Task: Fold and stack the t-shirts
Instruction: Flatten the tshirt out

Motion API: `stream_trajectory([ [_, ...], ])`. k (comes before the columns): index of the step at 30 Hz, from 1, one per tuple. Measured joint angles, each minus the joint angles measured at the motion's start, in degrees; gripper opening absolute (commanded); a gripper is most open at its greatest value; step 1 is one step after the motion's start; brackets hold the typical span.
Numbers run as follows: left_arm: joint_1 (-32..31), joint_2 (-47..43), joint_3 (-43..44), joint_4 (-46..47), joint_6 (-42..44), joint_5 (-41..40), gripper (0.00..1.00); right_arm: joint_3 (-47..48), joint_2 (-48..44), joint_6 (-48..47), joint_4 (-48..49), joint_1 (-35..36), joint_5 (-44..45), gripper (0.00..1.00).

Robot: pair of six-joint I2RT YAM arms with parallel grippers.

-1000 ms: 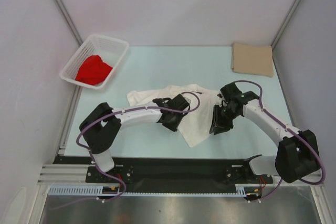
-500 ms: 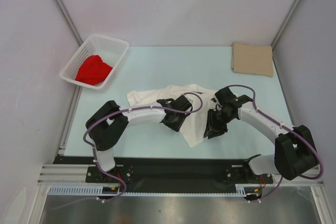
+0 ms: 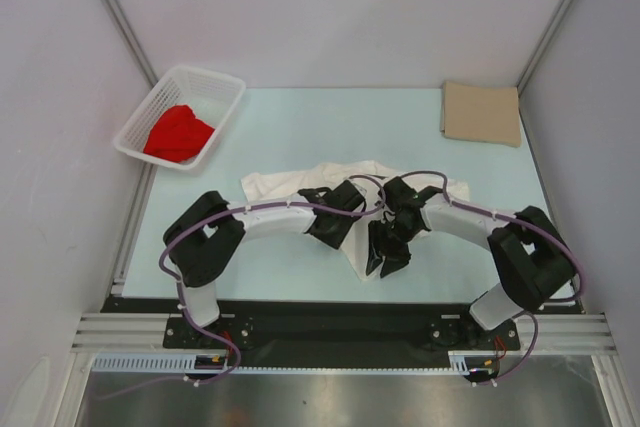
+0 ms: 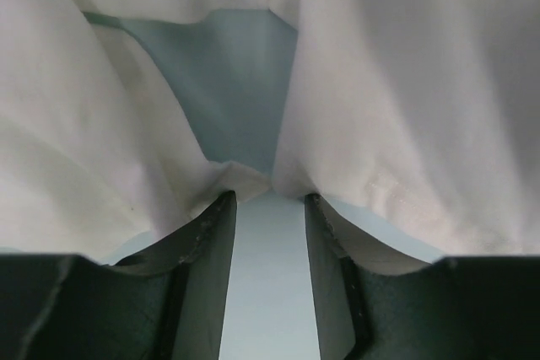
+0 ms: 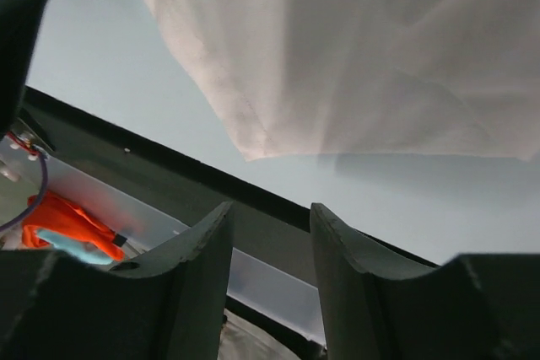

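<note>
The white t-shirt (image 3: 345,179) lies crumpled at the table's middle. My left gripper (image 3: 333,224) is on its left part. In the left wrist view my left gripper (image 4: 268,201) is open, with folds of white cloth (image 4: 405,107) beneath and beyond both fingertips and bare table between them. My right gripper (image 3: 385,250) is over the shirt's near corner. In the right wrist view my right gripper (image 5: 270,212) is open and empty, with the shirt's corner (image 5: 337,56) beyond its tips. The tan t-shirt (image 3: 482,114) lies flat at the back right. The red t-shirt (image 3: 178,134) is bunched in the basket.
The white lattice basket (image 3: 222,82) stands at the back left. The table's black front edge (image 5: 169,170) runs close under my right fingers. Grey walls close in the back and both sides.
My right arm has swung left and nearer, from the shirt's right edge to its near corner. My left gripper has shifted only slightly on the cloth.
</note>
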Motion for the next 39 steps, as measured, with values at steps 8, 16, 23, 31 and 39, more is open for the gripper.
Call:
stream_trajectory([
  [8,1.57,-5.44,-8.46,7.78,-0.31,0.35,0.44,2.78,6.40,3.72,0.35,5.60,6.10,0.52],
  [16,6.99,-14.88,-19.80,12.61,-0.70,1.03,0.47,3.96,8.04,6.43,-0.59,-1.25,10.27,0.53],
  [23,8.22,-20.83,-22.38,3.85,-3.19,1.09,0.39,4.85,7.17,2.25,-5.64,-8.28,18.38,0.55],
  [31,8.24,-36.48,-22.03,0.72,-8.22,3.61,0.49,7.67,1.38,-0.81,-11.15,-7.26,23.96,0.56],
  [39,8.24,-23.89,-17.70,4.68,-6.01,4.87,0.42,8.13,-2.19,3.76,-6.67,-1.42,15.52,0.56],
])
